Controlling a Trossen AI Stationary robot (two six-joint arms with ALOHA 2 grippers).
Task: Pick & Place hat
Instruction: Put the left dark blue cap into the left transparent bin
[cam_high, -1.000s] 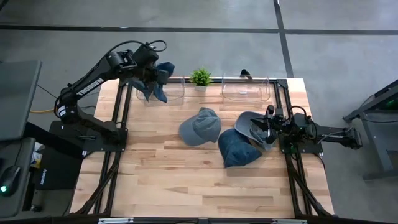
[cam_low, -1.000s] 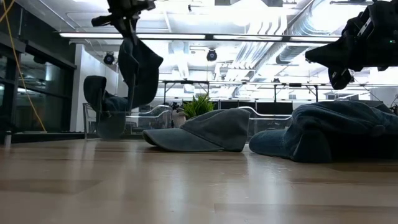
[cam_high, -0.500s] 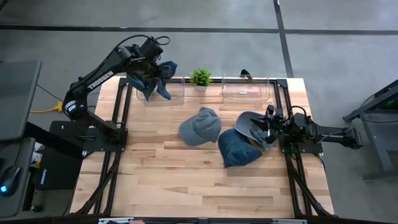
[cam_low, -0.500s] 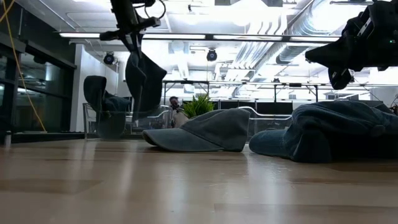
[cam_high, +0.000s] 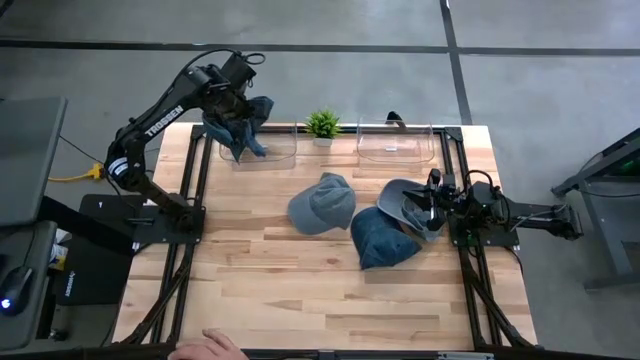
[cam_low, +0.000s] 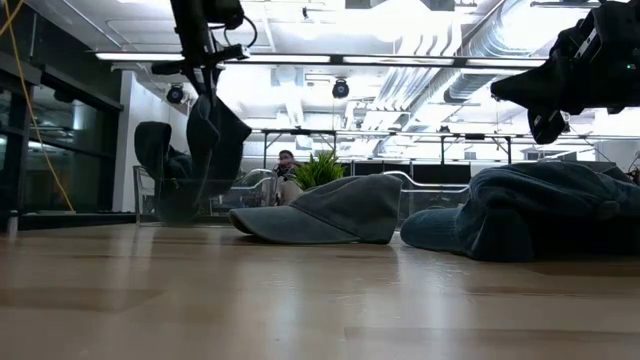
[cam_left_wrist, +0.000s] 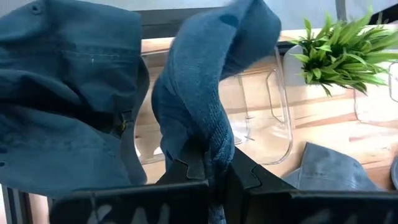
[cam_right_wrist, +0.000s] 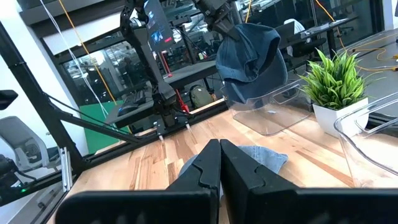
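We see the left gripper (cam_high: 236, 100) raised above the far left part of the wooden table (cam_high: 300, 280), over the left clear bin (cam_high: 272, 152). Its fingers (cam_left_wrist: 193, 163) are closed tight on a fold of a blue denim hat (cam_high: 240, 125), and the hat hangs down from them toward this bin. In the low view the hanging hat (cam_low: 215, 140) is above the bin, and a second dark hat (cam_low: 155, 150) already sits inside it, at the left wall. In the left wrist view the held cloth (cam_left_wrist: 211, 93) rises between the two fingers, and the other hat (cam_left_wrist: 62, 106) lies just beside it.

The right gripper (cam_high: 432, 203) waits raised above the right side of the table, with its fingers pressed together and holding nothing. It is well above a grey cap (cam_high: 405, 203) that lies there.

Two more hats lie in the middle of the table: a grey-blue cap (cam_high: 322, 204) and a dark denim hat (cam_high: 382, 238), which touches the grey cap near the right gripper. A small green plant (cam_high: 322, 124) stands between the left bin and the right clear bin (cam_high: 394, 145) at the far edge. At the near edge of the table, a person's hand (cam_high: 208, 347) shows in the high view.
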